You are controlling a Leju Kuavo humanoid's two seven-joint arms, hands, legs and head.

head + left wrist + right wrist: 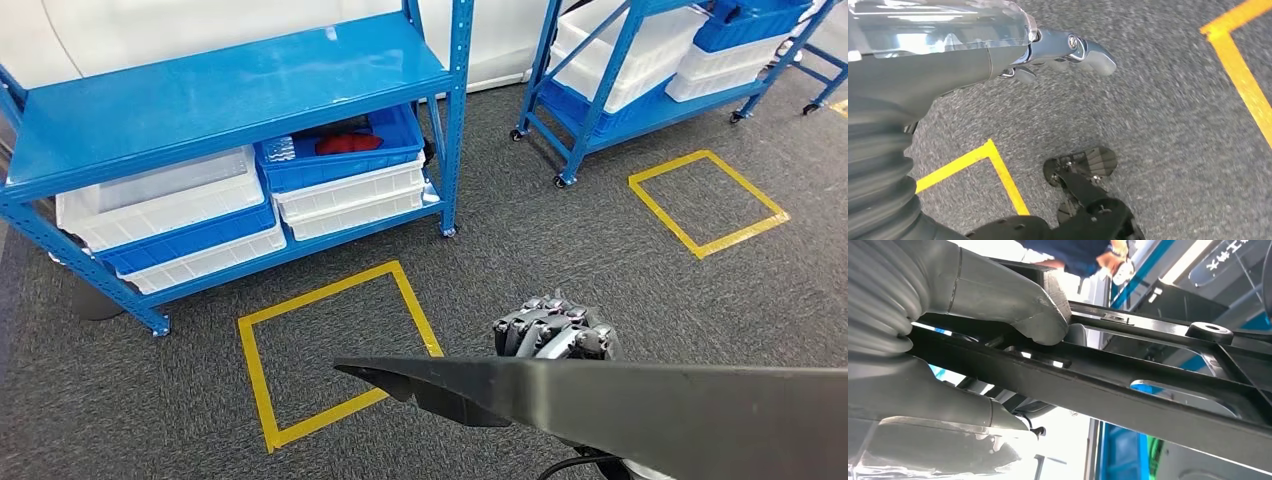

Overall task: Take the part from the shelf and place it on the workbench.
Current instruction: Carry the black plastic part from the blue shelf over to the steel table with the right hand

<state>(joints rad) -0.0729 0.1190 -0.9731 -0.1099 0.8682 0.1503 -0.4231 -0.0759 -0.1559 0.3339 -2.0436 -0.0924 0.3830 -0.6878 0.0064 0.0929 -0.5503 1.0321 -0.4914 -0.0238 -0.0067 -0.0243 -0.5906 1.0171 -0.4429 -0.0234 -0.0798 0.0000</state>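
The right robot hand (998, 315) is gripping the flat dark part (620, 400), carrying it level over the floor (560, 240), clear of the shelf (200, 110). The left robot hand (1068, 50) is hanging with fingers loosely apart, holding nothing.

Grey carpet floor (560, 250), yellow tape squares (330, 350), two blue shelving racks (220, 100), white wall behind.

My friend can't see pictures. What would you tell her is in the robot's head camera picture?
A long dark part stretches across the bottom of the picture, held in the robot's right hand above grey carpet. Behind it stands a blue shelf holding white and blue bins, with a yellow tape square on the floor in front and a second shelf further right.
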